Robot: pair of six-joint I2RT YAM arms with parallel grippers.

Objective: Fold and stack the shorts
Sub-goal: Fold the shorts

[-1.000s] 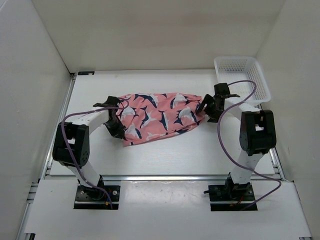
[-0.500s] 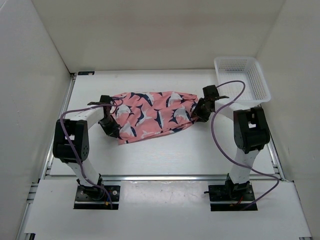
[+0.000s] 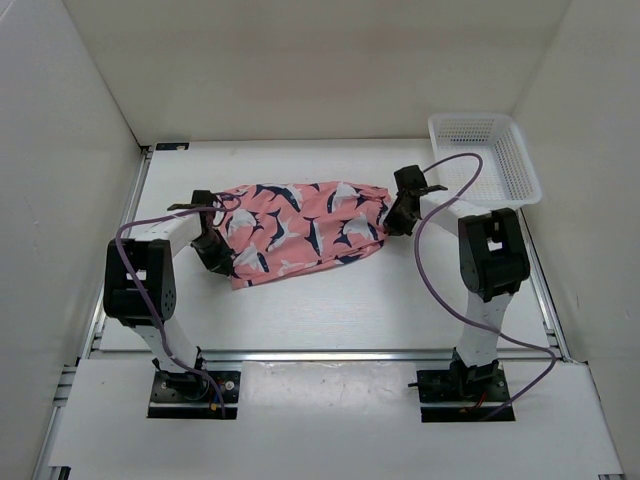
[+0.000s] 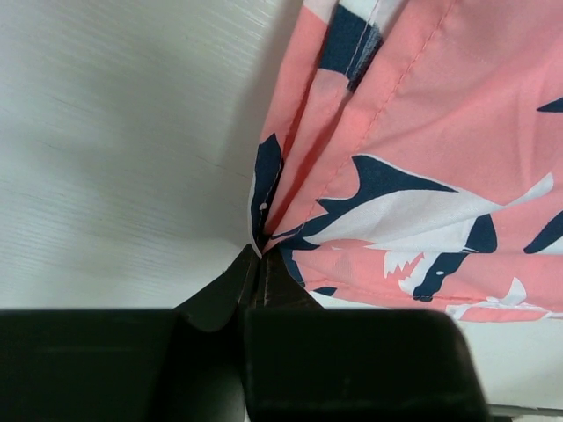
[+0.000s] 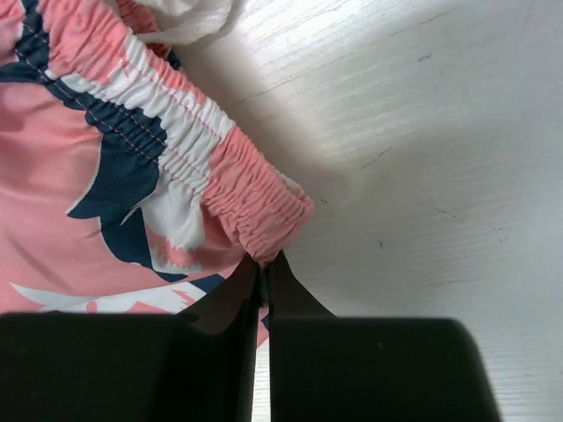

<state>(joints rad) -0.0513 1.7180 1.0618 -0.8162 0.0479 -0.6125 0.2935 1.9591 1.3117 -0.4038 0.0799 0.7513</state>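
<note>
Shorts (image 3: 300,230), pink w/ shark print, span mid table (image 3: 330,320), stretched btwn both grippers. Fabric looks light, soft and floppy, so probably best held at seams and the elastic waistband. Left gripper (image 4: 259,257) is pinched tight on the gathered edge at shorts' left end. The right gripper (image 5: 264,259) is pinched tight on a waistband corner. White basket (image 3: 487,150) sits far right, apart.

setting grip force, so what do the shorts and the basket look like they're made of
The shorts: thin, soft, matte cloth, probably woven; it bunches into pleats where the left gripper pinches it, with stitched seams and a gathered elastic waistband. The basket: white, likely rigid moulded plastic, judging by its even grid of holes and crisp rim.
</note>
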